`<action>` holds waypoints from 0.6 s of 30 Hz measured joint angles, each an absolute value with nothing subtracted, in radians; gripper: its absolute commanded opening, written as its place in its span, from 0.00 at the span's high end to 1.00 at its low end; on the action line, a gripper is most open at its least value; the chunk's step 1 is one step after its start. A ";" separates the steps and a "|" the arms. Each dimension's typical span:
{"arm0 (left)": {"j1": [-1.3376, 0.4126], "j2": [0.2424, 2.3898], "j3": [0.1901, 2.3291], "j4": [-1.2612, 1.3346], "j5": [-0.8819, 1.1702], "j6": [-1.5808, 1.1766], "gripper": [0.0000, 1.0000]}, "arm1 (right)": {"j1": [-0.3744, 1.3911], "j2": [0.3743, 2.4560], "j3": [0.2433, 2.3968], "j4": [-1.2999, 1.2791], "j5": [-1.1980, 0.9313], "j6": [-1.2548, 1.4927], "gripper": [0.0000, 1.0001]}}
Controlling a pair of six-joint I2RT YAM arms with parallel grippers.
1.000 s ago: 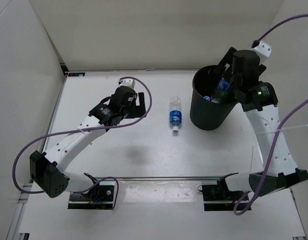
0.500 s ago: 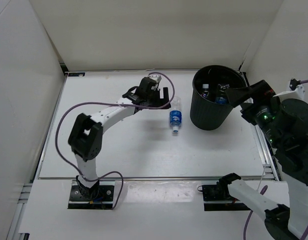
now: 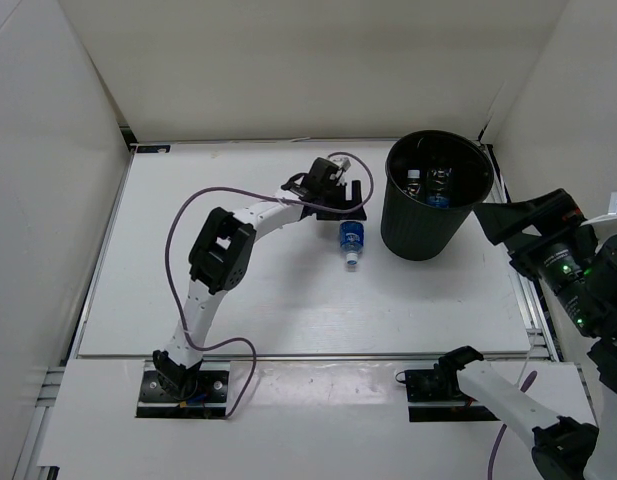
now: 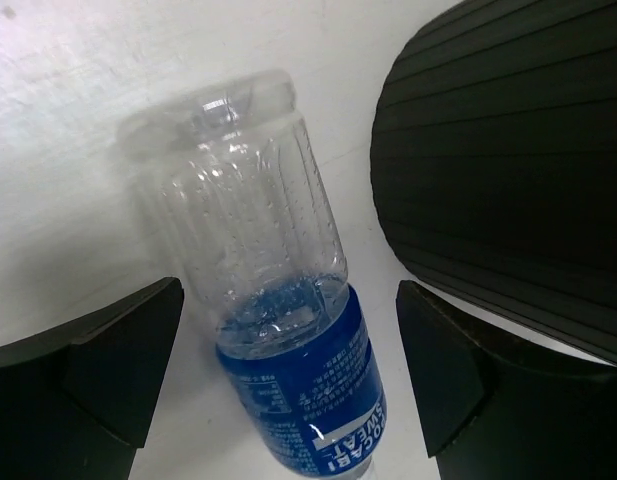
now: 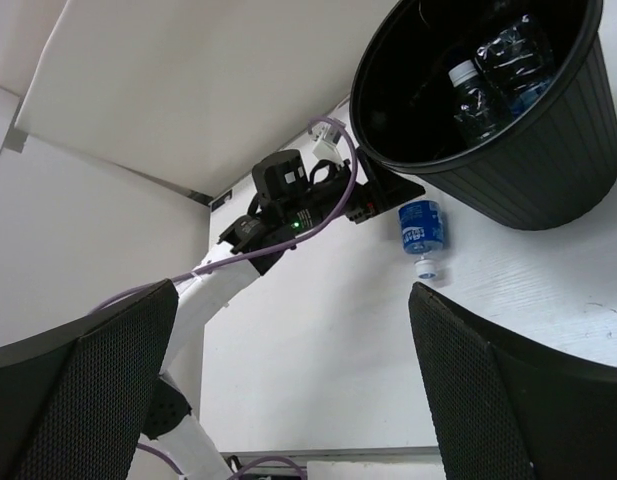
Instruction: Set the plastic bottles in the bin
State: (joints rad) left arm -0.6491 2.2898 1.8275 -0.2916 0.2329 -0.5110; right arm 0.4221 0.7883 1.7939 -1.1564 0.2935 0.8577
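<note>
- Overview from above: one clear, blue-labelled bottle (image 3: 351,238) lying flat on worktop (image 3: 238,290), just left of bin (image 3: 413,235); left pincer (image 3: 348,203) over its base end, not gripping; other bottles (image 3: 436,190) inside bin.
- Left wrist: both fingers (image 4: 108,350) spread wide either side of bottle, clear of it; ribbed black bin wall close on right.
- Right wrist: right pincer (image 5: 288,300) wide open, holding nothing, off to bin's side; white-capped bottles visible in bin.
</note>
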 measured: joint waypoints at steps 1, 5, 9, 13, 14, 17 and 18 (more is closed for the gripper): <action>-0.652 2.300 1.828 -0.290 0.239 -0.519 0.19 | 0.422 0.787 1.797 -1.164 0.297 0.857 0.00; -0.655 2.317 1.805 -0.278 0.276 -0.574 0.38 | 0.422 0.784 1.797 -1.187 0.316 0.857 0.00; -0.648 2.258 1.699 -0.244 0.302 -0.616 0.46 | 0.422 0.762 1.780 -1.202 0.335 0.858 0.00; -0.636 2.129 1.570 -0.292 0.245 -0.601 0.46 | 0.422 0.713 1.722 -1.218 0.342 0.875 0.00; -0.633 2.091 1.551 -0.312 0.218 -0.591 0.46 | 0.422 0.702 1.705 -1.223 0.343 0.885 0.00; -0.625 1.973 1.569 -0.364 0.142 -0.563 0.46 | 0.429 0.670 1.656 -1.234 0.342 0.907 0.00; -0.622 1.943 1.614 -0.376 0.120 -0.551 0.46 | 0.431 0.657 1.637 -1.235 0.342 0.916 0.00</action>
